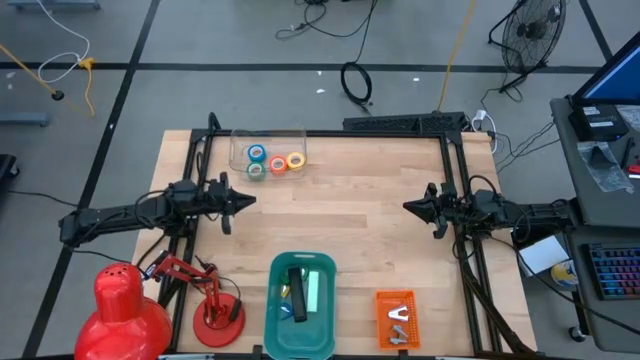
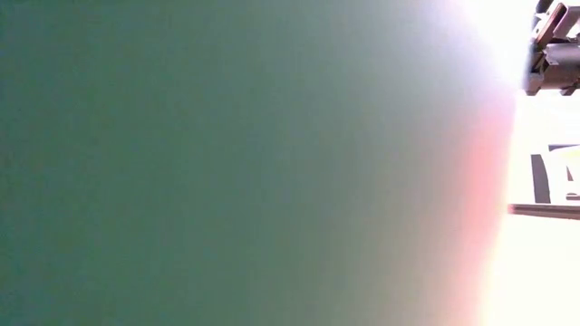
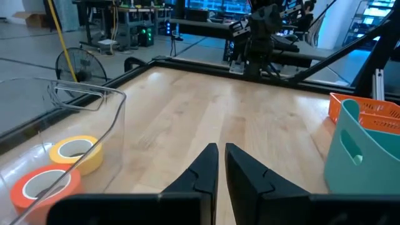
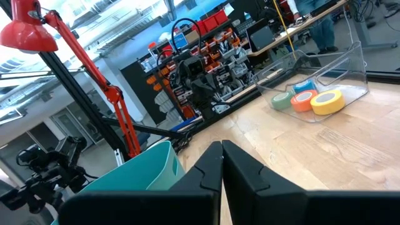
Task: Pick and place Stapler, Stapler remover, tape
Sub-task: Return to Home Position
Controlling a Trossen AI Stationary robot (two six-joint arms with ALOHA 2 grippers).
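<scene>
The left claw (image 1: 245, 202) and right claw (image 1: 410, 207) are both closed and empty, pointing at each other from opposite sides of the table (image 1: 350, 230). The 4 tape rolls (image 1: 277, 164) lie in the transparent bin (image 1: 268, 140) at the far edge. At the near edge, the stapler (image 1: 297, 298) lies in the green bin (image 1: 325, 330) and the stapler remover (image 1: 398, 318) in the orange bin (image 1: 381, 299).

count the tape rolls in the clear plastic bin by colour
blue ring-shaped tape roll: 1
green ring-shaped tape roll: 1
orange ring-shaped tape roll: 1
yellow ring-shaped tape roll: 1
total in the transparent plastic bin: 4
</scene>
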